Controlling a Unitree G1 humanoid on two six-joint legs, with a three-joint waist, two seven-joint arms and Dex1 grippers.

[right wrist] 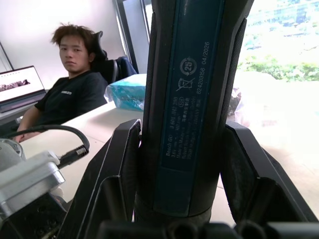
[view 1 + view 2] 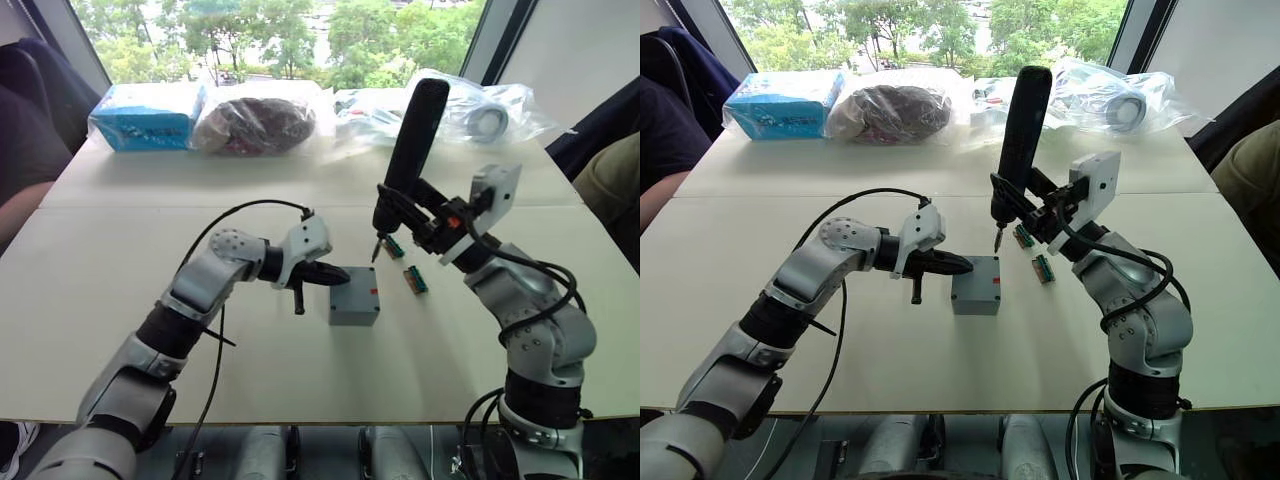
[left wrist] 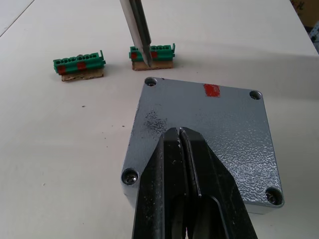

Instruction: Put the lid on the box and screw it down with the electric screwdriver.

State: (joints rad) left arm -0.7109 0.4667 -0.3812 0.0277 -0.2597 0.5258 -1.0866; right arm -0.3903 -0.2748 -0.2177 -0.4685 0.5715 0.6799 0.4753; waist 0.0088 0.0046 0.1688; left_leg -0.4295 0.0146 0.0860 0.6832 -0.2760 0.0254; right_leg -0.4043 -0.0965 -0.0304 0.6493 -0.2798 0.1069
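The grey box (image 2: 353, 312) stands mid-table with the lid (image 3: 209, 124) lying flat on top; a red mark sits near the lid's right edge and there are screws at its corners. My left gripper (image 3: 180, 132) is shut, its tips resting on the lid's top. My right gripper (image 2: 425, 225) is shut on the electric screwdriver (image 2: 410, 150), held nearly upright. The screwdriver's thin bit (image 3: 139, 30) points down just past one far corner of the lid, in front of a green connector. In the right wrist view the blue-and-black screwdriver (image 1: 192, 99) sits between my fingers (image 1: 119, 169).
Two green connectors (image 2: 396, 245) (image 2: 416, 280) lie just beyond and to the right of the box. A blue pack (image 2: 150, 115), a dark bag (image 2: 255, 125) and clear bags (image 2: 480, 110) line the far edge. A person (image 1: 75, 84) sits by a laptop (image 1: 20, 87).
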